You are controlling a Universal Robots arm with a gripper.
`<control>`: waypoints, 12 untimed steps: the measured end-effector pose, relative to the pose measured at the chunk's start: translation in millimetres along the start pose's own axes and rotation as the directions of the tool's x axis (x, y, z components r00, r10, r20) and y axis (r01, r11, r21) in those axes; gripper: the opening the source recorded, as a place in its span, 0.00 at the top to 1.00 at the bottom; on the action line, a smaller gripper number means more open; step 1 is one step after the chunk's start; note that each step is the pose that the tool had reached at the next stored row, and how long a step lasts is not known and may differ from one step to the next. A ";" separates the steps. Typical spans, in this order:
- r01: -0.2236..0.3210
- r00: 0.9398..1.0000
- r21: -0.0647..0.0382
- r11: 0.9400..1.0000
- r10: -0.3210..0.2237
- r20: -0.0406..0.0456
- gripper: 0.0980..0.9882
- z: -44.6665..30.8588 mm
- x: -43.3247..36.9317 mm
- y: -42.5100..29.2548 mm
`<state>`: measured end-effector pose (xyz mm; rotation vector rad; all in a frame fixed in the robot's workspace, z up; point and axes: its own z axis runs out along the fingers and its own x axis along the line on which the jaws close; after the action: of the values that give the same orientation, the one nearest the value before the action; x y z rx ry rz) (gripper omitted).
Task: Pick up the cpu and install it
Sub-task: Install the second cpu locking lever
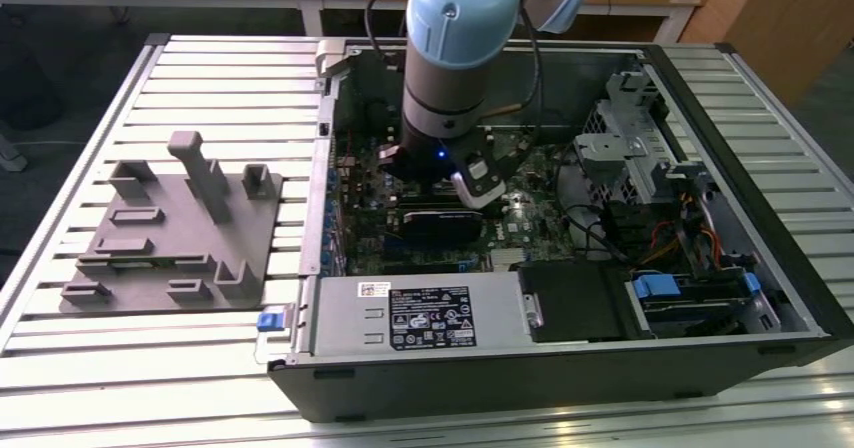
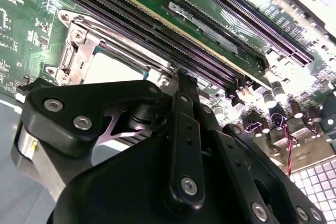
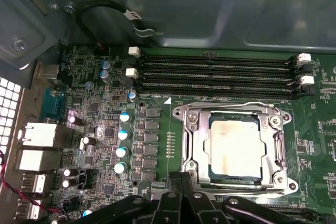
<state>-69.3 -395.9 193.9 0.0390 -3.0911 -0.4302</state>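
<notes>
The cpu sits in its metal socket frame beside the memory slots; the tool (fingers pressed together, empty) hovers just beside it.

Printed matter in the scene: a white sticker and a black label on the power supply cover in the exterior view; a tag on a black cable; white lettering on the motherboard. The cpu lid appears unmarked. Little text is legible.
</notes>
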 end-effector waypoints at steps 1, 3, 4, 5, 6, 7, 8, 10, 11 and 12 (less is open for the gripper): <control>0.000 1.000 -0.001 1.000 0.000 0.000 0.99 0.3 0.2 -0.1; 0.000 1.000 -0.003 1.000 0.000 0.000 0.99 0.8 0.9 -0.2; 0.000 1.000 -0.004 1.000 0.000 0.000 0.99 1.1 1.2 -0.3; 0.000 1.000 -0.006 1.000 0.000 0.000 0.99 1.6 1.4 -0.4; 0.000 1.000 -0.007 1.000 0.000 0.000 0.99 2.0 1.7 -0.5; 0.000 1.000 -0.008 1.000 0.000 0.000 0.99 2.4 2.2 -0.6; 0.000 1.000 -0.009 1.000 0.000 0.000 0.99 2.8 2.6 -0.8; 0.000 1.000 -0.010 1.000 0.000 0.000 0.99 3.5 3.1 -1.0; 0.000 1.000 -0.011 1.000 0.000 0.000 0.99 3.6 3.2 -1.0; 0.000 1.000 -0.012 1.000 0.000 0.000 0.99 3.6 3.3 -1.0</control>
<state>-72.7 -396.0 190.2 0.0394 -3.0886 -0.4481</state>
